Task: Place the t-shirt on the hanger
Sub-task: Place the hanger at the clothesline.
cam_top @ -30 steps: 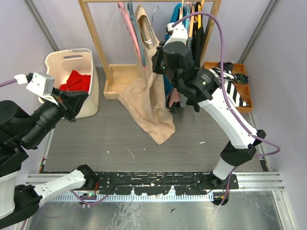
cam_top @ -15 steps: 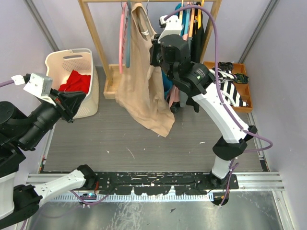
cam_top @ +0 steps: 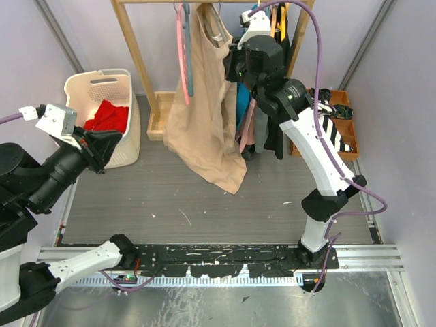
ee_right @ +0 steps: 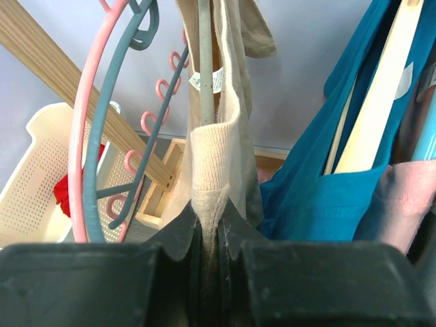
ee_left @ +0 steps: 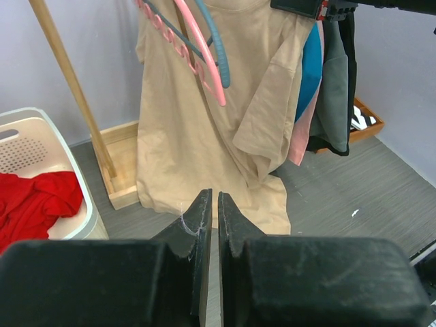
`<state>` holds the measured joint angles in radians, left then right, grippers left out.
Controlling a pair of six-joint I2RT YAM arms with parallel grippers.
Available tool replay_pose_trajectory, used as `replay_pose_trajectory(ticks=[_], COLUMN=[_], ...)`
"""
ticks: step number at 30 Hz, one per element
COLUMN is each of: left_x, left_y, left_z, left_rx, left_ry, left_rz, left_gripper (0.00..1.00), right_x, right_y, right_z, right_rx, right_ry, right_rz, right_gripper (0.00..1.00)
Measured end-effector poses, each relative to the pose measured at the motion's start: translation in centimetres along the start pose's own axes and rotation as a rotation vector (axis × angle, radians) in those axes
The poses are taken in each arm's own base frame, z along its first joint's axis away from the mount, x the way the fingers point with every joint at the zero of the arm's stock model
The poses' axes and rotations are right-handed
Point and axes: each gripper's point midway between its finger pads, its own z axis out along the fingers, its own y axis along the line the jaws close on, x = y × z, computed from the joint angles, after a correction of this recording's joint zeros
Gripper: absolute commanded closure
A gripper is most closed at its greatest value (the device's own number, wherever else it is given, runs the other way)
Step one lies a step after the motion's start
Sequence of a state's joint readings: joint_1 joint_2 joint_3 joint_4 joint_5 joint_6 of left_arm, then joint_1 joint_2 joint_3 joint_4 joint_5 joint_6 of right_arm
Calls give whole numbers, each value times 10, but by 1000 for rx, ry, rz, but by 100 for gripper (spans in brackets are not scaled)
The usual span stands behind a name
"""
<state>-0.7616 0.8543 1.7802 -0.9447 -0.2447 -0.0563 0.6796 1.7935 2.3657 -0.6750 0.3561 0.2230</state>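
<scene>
I am pinching my right gripper (ee_right: 210, 214) tight on the t-shirt (ee_right: 216, 157) collar and hanger (ee_right: 204, 61) just under the wooden rack (cam_top: 134, 65) rail, and the next move, I judge, is seating the hook there before letting go.

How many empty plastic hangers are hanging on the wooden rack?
2: a pink plastic hanger and a blue-grey plastic hanger, side by side left of the beige cloth t-shirt. More may be hidden among the clothes on the right.

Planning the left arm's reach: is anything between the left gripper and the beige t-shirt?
Nothing visible low down, only bare floor. Higher up, the pink hanger and blue-grey hanger hang in front of the t-shirt.
</scene>
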Motion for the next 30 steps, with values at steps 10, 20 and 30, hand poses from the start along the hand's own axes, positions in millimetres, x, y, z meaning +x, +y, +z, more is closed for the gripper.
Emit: replay_pose_trajectory(ticks=[10,20,30], left_x=[2,7,9], left_y=[-1,-3,-4], left_z=[7,18,22], left_rx=[-4,-11,-12], left_ry=[17,44,52], left_rz=[3,7,5], left_gripper=[87,87,87], right_x=[5,14,16], right_y=[-14,-39,-54], right_z=[18,34,37], right_rx=[-11,7,40], right_ry=[17,40,52], right_rz=[9,52,112], right_gripper=[99,99,99])
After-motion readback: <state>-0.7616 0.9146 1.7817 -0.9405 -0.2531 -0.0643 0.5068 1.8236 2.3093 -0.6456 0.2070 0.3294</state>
